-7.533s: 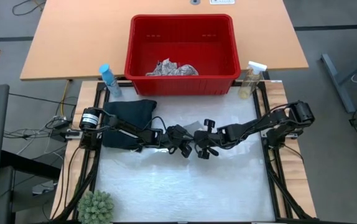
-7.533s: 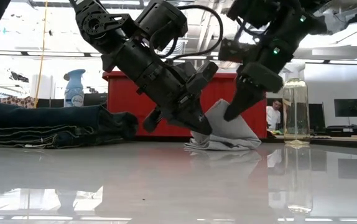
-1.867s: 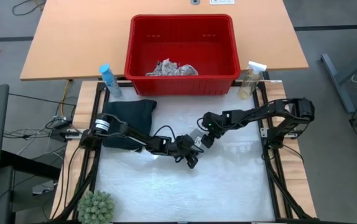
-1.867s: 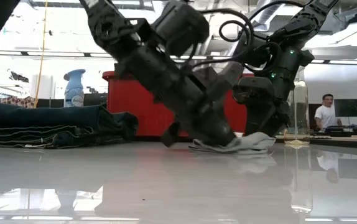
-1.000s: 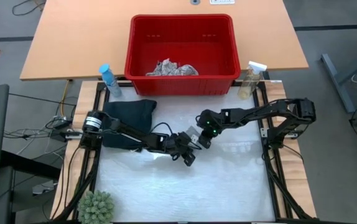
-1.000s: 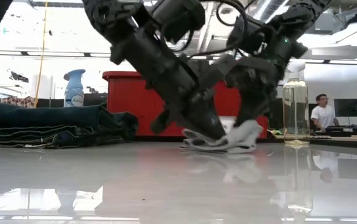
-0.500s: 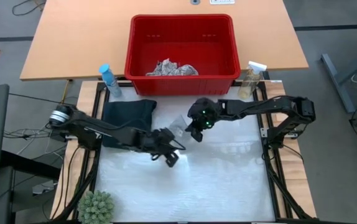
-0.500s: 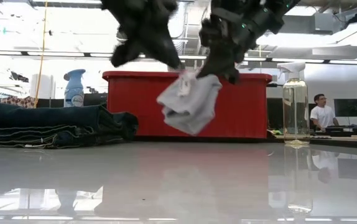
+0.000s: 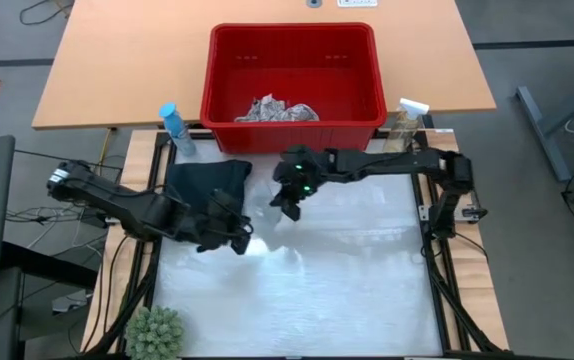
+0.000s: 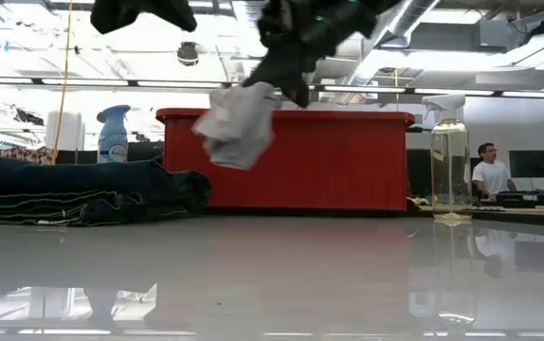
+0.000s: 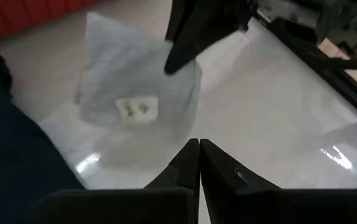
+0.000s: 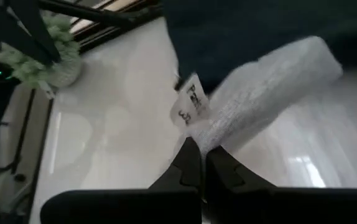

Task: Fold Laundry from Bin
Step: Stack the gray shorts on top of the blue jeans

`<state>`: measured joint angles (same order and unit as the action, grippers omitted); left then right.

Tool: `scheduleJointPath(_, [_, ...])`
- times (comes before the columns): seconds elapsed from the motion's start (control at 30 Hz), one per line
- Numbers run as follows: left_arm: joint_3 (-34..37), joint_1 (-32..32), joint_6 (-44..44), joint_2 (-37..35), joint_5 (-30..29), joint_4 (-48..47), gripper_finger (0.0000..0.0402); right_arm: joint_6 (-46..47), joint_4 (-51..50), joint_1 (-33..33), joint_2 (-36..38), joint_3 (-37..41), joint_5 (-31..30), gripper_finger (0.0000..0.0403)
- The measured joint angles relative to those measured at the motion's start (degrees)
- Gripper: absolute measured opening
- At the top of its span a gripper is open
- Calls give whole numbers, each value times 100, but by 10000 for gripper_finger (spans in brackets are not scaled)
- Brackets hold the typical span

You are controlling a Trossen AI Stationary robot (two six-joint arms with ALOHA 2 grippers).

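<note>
Lifted off the white table [image 9: 347, 290] since a moment ago, the small grey cloth [image 10: 235, 123] now hangs from the pinched-shut right gripper [image 9: 289, 205] in the air, in front of the red bin [image 9: 292, 125] that holds the leaf-print cloth [image 9: 277, 110]. Beside it, the left gripper [image 9: 242, 238] has let go and pulled back, fingers together and empty, at the edge of the dark trousers [image 9: 205, 185]. Bare tabletop lies open on the near side of both grippers, spray bottles [image 9: 175, 130] flank the bin's corners, and a person [image 10: 487, 172] stands in the room beyond.

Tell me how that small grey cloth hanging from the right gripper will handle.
Probably floppy: the grey cloth droops in loose folds below the right gripper, clear of the table. Likely light, since a pinch at one edge carries it. It may swing or unfold when moved.
</note>
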<state>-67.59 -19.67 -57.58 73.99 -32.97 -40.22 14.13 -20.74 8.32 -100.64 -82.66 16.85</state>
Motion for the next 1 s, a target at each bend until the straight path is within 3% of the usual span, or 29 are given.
scheduleJointPath(0.47, [0,-334,-207,-582,-193,-571,0,-259,-478,-63,-2433,-3357,1496,23])
scheduleJointPath(0.73, [0,-706,-342,-1188,-426,-568,0,-36,-356,-68,-3640,-5167,1777,23])
scheduleJointPath(1.0, [-2,-1033,-328,-1691,-1263,-582,0,1014,1289,174,-4099,-5074,1963,23])
